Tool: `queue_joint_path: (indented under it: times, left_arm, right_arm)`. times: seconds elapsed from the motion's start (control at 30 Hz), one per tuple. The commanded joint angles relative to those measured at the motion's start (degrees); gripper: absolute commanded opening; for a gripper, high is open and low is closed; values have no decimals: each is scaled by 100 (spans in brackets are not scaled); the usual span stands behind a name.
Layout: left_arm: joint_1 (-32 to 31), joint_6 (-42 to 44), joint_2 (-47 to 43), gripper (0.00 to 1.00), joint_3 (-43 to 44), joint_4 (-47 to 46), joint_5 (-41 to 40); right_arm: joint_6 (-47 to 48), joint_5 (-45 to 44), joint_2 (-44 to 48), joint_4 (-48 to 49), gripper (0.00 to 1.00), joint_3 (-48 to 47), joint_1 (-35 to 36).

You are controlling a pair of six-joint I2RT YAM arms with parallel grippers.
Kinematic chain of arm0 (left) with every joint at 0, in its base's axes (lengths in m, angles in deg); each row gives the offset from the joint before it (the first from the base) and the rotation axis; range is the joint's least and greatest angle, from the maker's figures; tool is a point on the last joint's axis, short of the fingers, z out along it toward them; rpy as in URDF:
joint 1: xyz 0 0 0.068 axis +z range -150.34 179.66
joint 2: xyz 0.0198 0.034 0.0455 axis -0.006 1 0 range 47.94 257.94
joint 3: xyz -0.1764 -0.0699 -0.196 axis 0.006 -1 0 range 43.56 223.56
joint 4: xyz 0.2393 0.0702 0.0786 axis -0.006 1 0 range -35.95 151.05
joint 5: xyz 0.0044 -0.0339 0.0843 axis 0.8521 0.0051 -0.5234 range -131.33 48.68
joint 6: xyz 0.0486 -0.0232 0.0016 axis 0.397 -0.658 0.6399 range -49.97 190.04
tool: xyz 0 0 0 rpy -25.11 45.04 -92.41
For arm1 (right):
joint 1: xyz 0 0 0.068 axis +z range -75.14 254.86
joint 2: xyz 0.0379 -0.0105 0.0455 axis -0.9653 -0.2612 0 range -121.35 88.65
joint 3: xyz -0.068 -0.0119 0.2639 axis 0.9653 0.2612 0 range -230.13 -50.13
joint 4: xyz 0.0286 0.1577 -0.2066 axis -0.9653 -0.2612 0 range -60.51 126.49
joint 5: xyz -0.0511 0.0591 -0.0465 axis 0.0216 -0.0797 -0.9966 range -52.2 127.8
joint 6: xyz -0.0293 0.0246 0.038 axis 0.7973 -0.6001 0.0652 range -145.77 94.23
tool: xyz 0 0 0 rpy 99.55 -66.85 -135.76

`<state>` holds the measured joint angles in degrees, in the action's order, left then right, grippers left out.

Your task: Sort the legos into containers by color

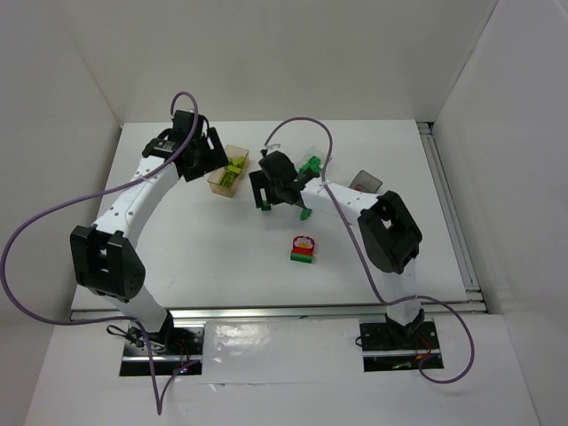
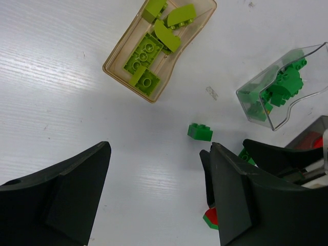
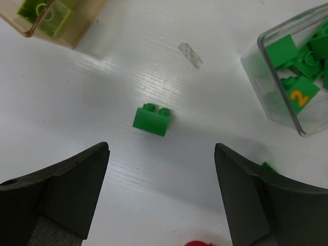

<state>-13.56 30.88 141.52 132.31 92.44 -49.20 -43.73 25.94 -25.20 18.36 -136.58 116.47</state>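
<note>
A dark green brick lies on the white table just ahead of my open, empty right gripper; the left wrist view shows it too. In the top view the right gripper hovers beside the clear tub of dark green bricks. My left gripper is open and empty, next to the amber tub of lime bricks. A red brick on a green one stands nearer the front. Another green brick lies by the right gripper.
The smoky grey tub sits at the right, with red showing in it in the left wrist view. White walls enclose the table on three sides. A metal rail runs along the right edge.
</note>
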Motion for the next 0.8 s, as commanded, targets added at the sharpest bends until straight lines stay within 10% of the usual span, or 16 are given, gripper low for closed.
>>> queue_joint_path:
  times: [0.0,0.27,0.6,0.77]
  left_arm:
    - [29,75,-191,86,28,-16,-73]
    - [29,128,-244,86,-24,37,-126]
    - [82,128,-244,86,-24,37,-126]
    - [82,128,-244,86,-24,37,-126]
  right_arm:
    - [-24,96,-366,38,91,-477,-13]
    - [-156,43,-1166,-182,84,-1075,93]
    - [-208,-264,-1019,-235,37,-1295,155]
    - [-85,-922,-368,-51,33,-1076,77]
